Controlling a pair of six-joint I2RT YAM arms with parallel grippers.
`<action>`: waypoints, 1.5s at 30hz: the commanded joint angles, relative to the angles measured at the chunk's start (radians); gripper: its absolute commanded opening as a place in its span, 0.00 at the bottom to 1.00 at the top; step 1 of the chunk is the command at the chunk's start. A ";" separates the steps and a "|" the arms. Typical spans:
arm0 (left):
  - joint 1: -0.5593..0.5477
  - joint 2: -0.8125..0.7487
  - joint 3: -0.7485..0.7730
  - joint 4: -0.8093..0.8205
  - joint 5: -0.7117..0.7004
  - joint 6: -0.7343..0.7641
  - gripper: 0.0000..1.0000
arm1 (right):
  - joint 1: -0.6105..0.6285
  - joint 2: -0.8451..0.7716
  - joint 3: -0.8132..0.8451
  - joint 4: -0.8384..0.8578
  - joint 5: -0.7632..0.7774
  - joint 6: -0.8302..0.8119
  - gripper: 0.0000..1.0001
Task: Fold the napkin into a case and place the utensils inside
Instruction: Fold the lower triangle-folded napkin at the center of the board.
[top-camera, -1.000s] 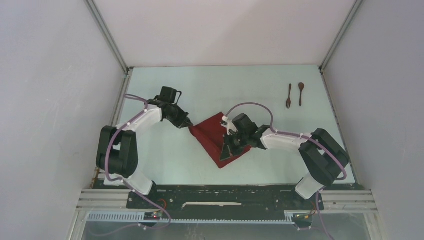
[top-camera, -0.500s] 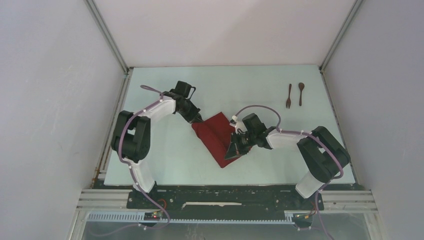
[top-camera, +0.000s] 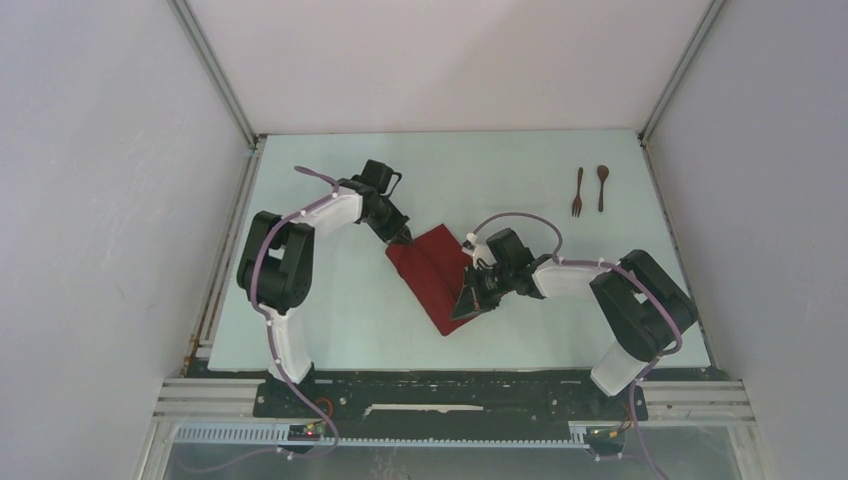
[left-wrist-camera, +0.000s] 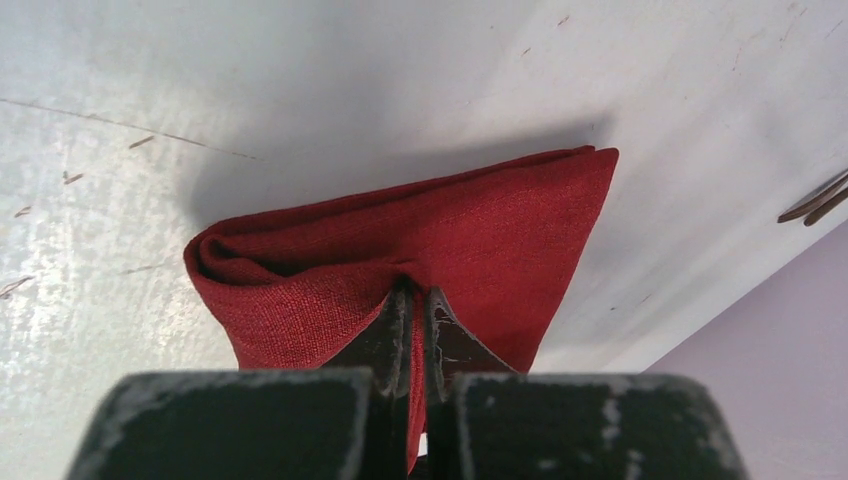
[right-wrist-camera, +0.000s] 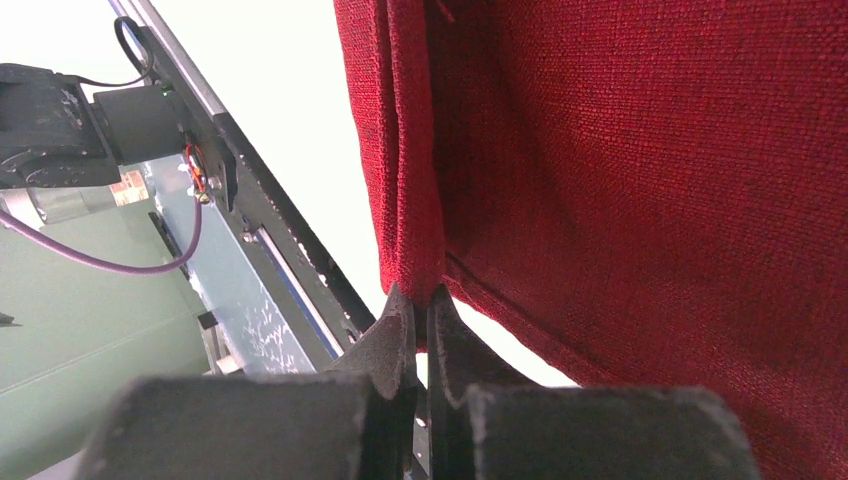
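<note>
Pinching the far-left corner of the napkin (top-camera: 432, 278), the left jaws were shut tight on a fold of the red cloth. In the left wrist view that fold bunched up between the tips and spread away from them. The napkin lay partly folded on the surface (top-camera: 520, 165), not yet a case. Its long axis slanted from that far-left corner down to a near point, and it sat between the two arms. The right jaws, likewise closed, gripped the doubled edge on its near-right side, so the cloth was held at two opposite ends. What the coming fold would turn on, I judged, was that span between the two grips. Further right and toward the far edge, well apart from the cloth, lay the fork (top-camera: 577, 193) and the spoon (top-camera: 602, 187), side by side with their handles pointing opposite ways. The right arm was the nearer to them. Counted: one napkin, one fork, one spoon.
</note>
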 joint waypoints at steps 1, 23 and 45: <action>-0.007 0.028 0.053 0.017 -0.009 0.026 0.00 | -0.004 0.013 -0.016 0.004 -0.017 0.004 0.00; -0.015 0.114 0.103 0.031 0.006 0.049 0.00 | -0.016 0.030 -0.016 -0.005 0.019 -0.006 0.00; -0.014 0.144 0.052 0.091 0.021 0.033 0.00 | 0.060 -0.203 0.145 -0.116 0.078 -0.034 0.77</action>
